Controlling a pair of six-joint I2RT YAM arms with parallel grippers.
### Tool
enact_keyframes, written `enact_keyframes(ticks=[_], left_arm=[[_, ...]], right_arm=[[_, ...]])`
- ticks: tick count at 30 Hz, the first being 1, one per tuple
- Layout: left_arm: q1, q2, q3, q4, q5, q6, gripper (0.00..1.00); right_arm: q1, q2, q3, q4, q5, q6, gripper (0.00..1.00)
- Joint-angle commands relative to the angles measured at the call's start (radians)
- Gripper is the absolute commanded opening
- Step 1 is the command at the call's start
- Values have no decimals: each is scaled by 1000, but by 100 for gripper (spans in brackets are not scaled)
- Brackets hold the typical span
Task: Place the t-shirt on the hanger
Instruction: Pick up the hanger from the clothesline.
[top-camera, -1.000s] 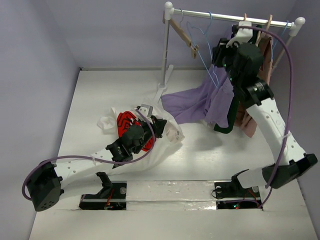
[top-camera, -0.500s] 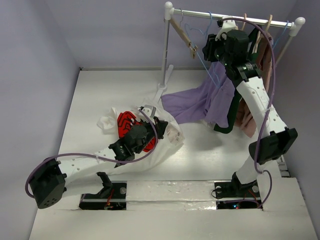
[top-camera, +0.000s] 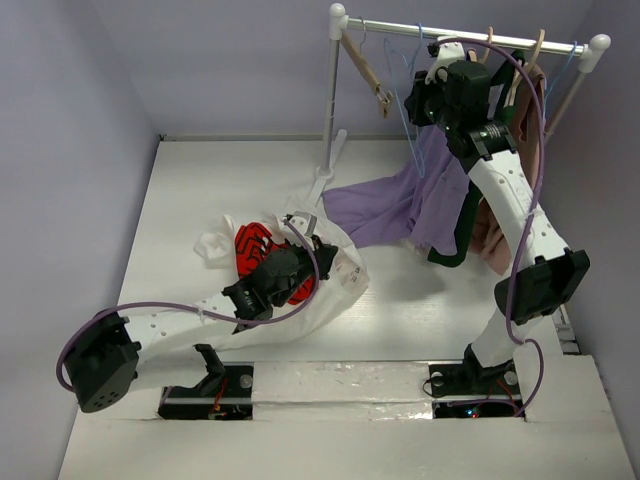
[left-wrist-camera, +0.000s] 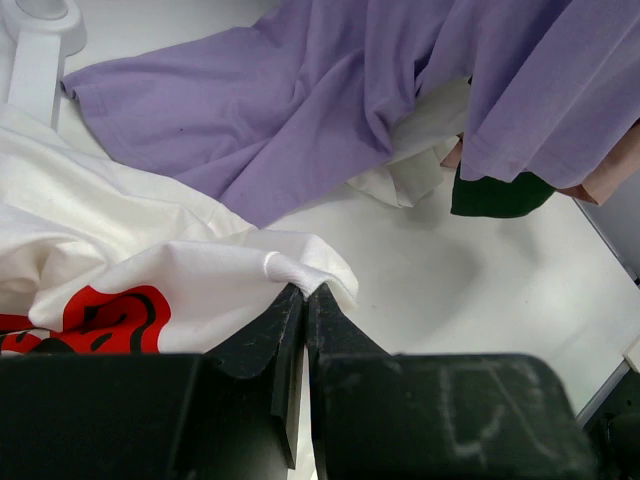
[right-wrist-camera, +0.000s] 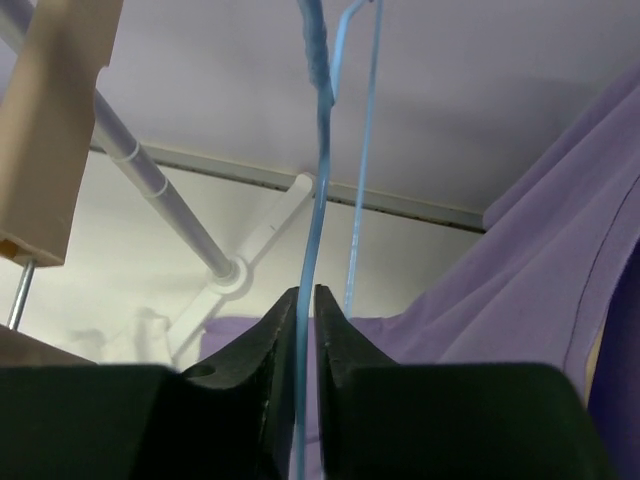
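The left gripper (left-wrist-camera: 304, 292) is pinching a white fold of the t-shirt (left-wrist-camera: 150, 270), which is lying crumpled on the table (top-camera: 200, 170) left of centre (its edge lying beside the purple shirt (left-wrist-camera: 300, 100)). The right gripper (right-wrist-camera: 306, 295) is clamping the wire of the hanger (right-wrist-camera: 318, 150), which is hanging from the rail (top-camera: 385, 25) left of its middle.

light: bright, even | shadows: soft (barely any) | focus: sharp, wrist foregrounds slightly blurred
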Motion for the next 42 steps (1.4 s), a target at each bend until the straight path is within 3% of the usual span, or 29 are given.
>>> enact_keyframes(ticks=[1,2,6,7,25,33,42], left_arm=[[1,-1,25,65,11,3,0],[1,2,25,67,14,1,0],[1,10,27,70,20,3,0],[1,11,27,70,23,3,0],[1,-1,18,84,37,-3,0],[1,-18,10,99,35,-19,0],[73,51,36,105,69,-80,0]], right_arm=[[-8,-45,27,24,29,-21,14],[-8,-45,25,26,40,-21,8],[-8,-48,16,38,54,-21,8],[-8,-48,24,32,56,-21,0],[-8,-205,-162,176,14,74,0],[25,-416,-483,208,-42,201,0],[274,-804,-964,138,-4,356,0]])
